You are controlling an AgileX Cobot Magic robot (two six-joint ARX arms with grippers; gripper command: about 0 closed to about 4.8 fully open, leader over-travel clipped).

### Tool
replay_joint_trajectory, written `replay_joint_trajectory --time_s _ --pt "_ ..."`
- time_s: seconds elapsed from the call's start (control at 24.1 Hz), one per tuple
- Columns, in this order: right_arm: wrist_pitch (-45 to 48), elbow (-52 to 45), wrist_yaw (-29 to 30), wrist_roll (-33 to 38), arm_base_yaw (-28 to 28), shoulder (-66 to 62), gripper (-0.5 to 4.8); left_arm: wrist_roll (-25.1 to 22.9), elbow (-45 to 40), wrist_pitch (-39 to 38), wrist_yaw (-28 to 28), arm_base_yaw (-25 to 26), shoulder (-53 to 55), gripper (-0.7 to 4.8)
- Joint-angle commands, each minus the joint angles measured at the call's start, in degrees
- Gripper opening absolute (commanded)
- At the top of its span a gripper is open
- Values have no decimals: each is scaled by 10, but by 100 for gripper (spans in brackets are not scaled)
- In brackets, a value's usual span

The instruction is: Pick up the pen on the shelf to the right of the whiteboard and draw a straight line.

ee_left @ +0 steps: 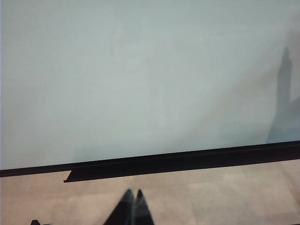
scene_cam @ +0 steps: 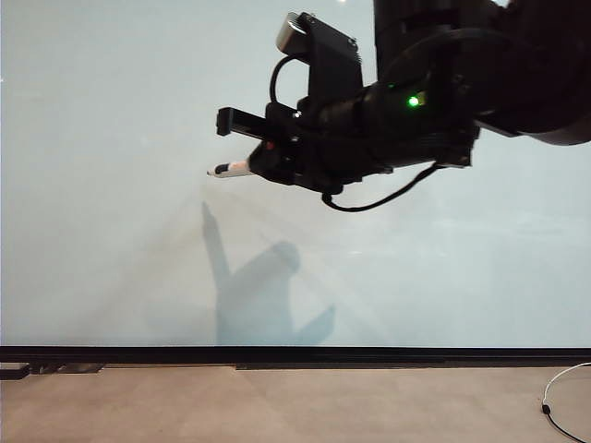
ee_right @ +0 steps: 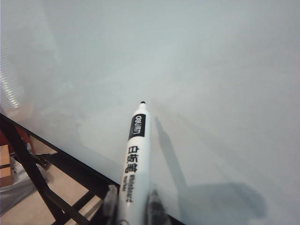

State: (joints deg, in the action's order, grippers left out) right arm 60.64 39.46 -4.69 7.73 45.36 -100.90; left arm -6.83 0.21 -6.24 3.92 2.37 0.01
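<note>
Whiteboard point(scene_cam: 111, 185): glossy, smooth, pale grey-white face; faint sheen and soft shadows show on it. A thin black strip point(scene_cam: 295, 354) with a dull finish runs along its bottom edge.

Floor point(scene_cam: 277, 406): beige, matt, lightly mottled, with faint seams.

Pen point(ee_right: 134, 154): smooth white plastic barrel, slightly glossy, with a printed black label band and black lettering; small dark tip.

Right gripper point(scene_cam: 263, 164), clamped on the pen in front of the board's upper middle: black, matt, hard plastic or coated metal, cannot tell which; a smooth black cable loops below it.

Left gripper point(ee_left: 132, 208), held up in the air: dark fingers pressed together, dull sheen.
</note>
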Motion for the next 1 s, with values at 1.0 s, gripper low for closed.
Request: replay_joint_trajectory --time_s 1.0 --pt "-20 68 23 -27 -61 -40 -7 0 2 7 2 0 0 -5"
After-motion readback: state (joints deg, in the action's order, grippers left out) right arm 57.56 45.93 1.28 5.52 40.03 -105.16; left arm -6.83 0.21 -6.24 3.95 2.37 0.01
